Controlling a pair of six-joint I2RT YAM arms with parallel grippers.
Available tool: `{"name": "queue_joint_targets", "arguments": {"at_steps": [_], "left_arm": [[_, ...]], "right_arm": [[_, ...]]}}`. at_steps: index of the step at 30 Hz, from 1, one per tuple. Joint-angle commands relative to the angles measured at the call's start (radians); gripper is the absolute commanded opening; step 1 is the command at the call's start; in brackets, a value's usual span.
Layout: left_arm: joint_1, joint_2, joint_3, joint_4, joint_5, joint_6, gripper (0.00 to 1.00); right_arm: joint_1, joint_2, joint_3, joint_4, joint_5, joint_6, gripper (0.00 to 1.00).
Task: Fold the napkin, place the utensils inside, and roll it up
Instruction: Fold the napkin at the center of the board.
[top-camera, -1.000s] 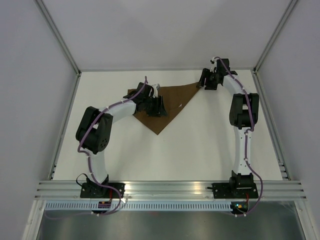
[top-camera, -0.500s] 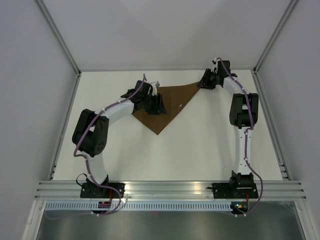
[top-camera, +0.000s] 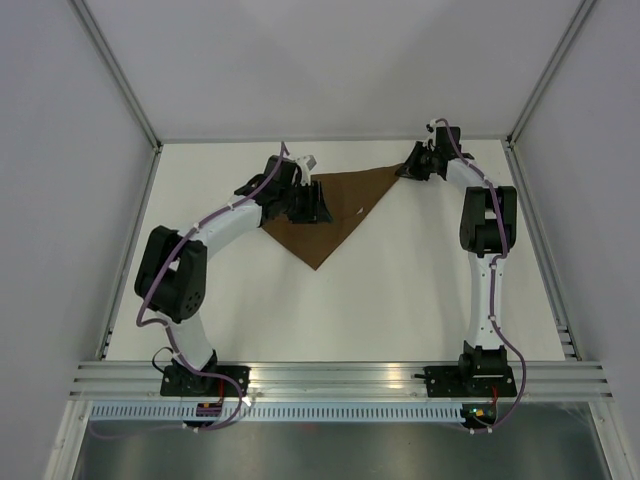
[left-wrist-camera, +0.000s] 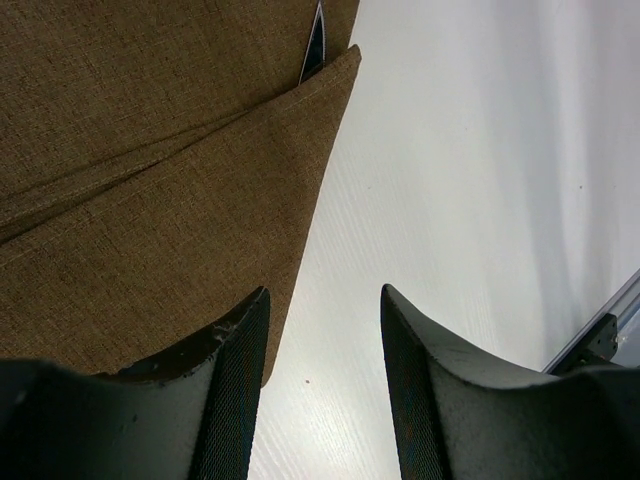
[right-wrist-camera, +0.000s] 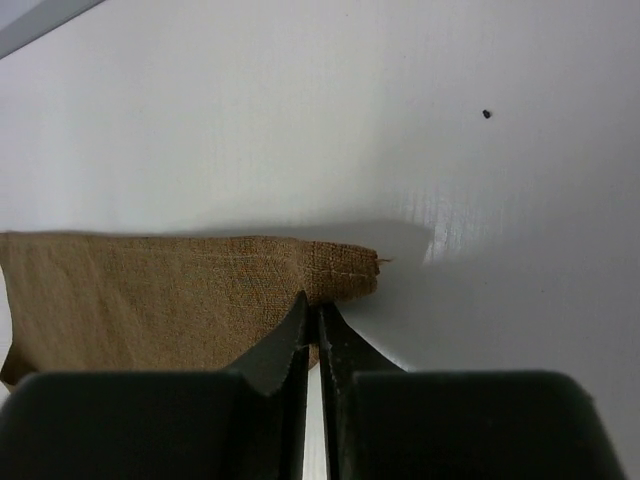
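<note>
The brown napkin lies folded into a triangle at the back of the white table, with one point towards the arms. My right gripper is at its far right corner. In the right wrist view the jaws are shut on the hemmed corner of the napkin. My left gripper hovers over the napkin's left part. It stands open across the edge of the napkin, holding nothing. A thin dark glossy sliver peeks from between the cloth layers. I cannot tell whether it is one of the utensils.
Metal frame rails run along both sides of the table, and white walls stand behind. A rail's end shows near the left gripper. The arms' bases sit on the aluminium bar at the near edge.
The right gripper's jaws have closed on the napkin's far right corner. The left arm has swung its elbow left and its open gripper has shifted slightly farther back over the napkin.
</note>
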Motion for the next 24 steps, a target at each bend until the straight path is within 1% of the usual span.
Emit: {"name": "queue_joint_targets", "arguments": {"at_steps": [1, 10, 24], "left_arm": [[-0.004, -0.062, -0.002, -0.009, -0.017, -0.003, 0.53], [-0.004, -0.115, 0.001, -0.011, -0.017, -0.014, 0.53], [-0.004, -0.196, -0.012, -0.014, -0.042, -0.037, 0.54]], "right_arm": [[0.001, -0.046, -0.029, 0.042, -0.011, 0.029, 0.1], [0.03, -0.169, -0.088, 0.075, 0.014, -0.065, 0.07], [0.1, -0.298, -0.16, 0.096, 0.04, -0.192, 0.05]]}}
